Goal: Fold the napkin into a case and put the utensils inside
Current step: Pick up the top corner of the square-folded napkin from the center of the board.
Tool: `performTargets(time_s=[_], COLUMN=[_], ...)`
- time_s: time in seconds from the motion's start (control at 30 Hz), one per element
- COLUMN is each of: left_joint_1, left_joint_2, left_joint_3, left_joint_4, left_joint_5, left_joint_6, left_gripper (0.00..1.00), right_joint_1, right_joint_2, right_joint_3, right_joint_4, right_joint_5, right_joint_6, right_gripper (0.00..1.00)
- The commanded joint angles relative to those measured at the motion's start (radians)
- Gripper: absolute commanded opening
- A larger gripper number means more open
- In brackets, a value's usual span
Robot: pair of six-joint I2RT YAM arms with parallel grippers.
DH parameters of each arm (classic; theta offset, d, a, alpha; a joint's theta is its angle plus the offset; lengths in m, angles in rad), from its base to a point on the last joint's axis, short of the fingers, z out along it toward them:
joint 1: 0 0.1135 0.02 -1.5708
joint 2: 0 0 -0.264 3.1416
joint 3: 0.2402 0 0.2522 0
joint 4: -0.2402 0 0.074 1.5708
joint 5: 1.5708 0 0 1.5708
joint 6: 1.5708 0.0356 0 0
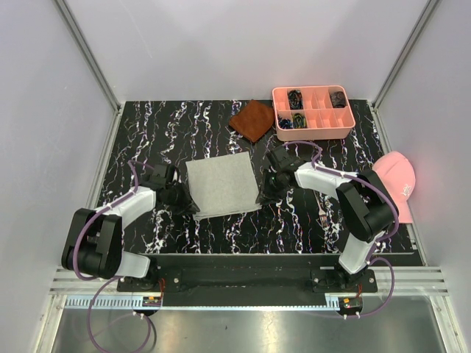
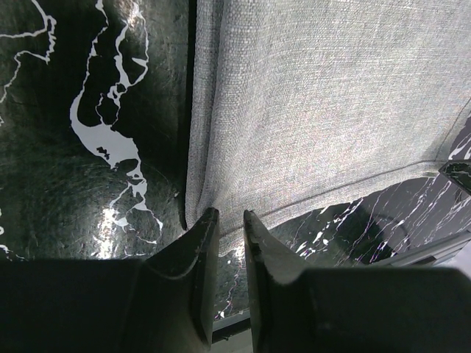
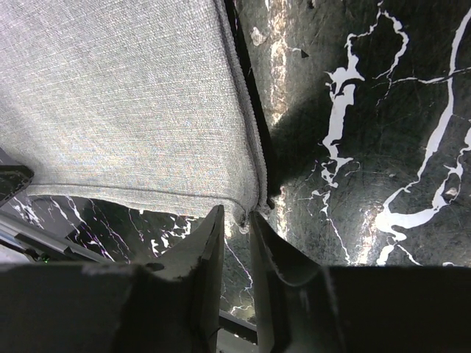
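The light grey napkin lies flat as a rough square in the middle of the black marbled table. My left gripper is at its near left corner. In the left wrist view the gripper has narrow jaws slightly open at that corner of the napkin. My right gripper is at the near right corner. In the right wrist view the gripper is slightly open at that corner of the napkin, and the near edge is slightly raised. A silver fork lies at the near right. The dark utensil is not in view.
A rust-brown cloth lies at the back middle. A pink compartment tray with small dark items stands at the back right. A pink cap lies at the right edge. White walls enclose the table.
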Motion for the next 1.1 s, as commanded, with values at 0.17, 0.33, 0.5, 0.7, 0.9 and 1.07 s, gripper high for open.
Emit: performTargets(time_s=[0.17, 0.33, 0.5, 0.7, 0.9, 1.07], left_joint_1=[-0.004, -0.004, -0.004, -0.004, -0.002, -0.002], left_joint_2=[-0.047, -0.053, -0.075, -0.073, -0.054, -0.046], left_joint_3=[-0.010, -0.004, 0.010, 0.007, 0.001, 0.001], left_joint_4=[0.017, 0.007, -0.009, -0.015, -0.020, -0.018], left_joint_5=[-0.018, -0.025, -0.025, -0.032, -0.061, -0.087], left_joint_6=[-0.001, -0.002, -0.002, -0.004, -0.011, -0.008], left_gripper=[0.23, 0.24, 0.24, 0.24, 0.24, 0.23], right_joint_1=[0.002, 0.000, 0.002, 0.002, 0.000, 0.002], right_joint_2=[0.005, 0.011, 0.019, 0.016, -0.024, -0.041], right_joint_3=[0.037, 0.031, 0.028, 0.033, 0.045, 0.050], right_joint_4=[0.025, 0.023, 0.023, 0.023, -0.003, -0.021], right_joint_5=[0.014, 0.006, 0.006, 0.006, 0.037, 0.035], right_joint_6=[-0.012, -0.010, -0.010, -0.012, -0.030, -0.043], right_gripper=[0.20, 0.21, 0.26, 0.13, 0.02, 0.01])
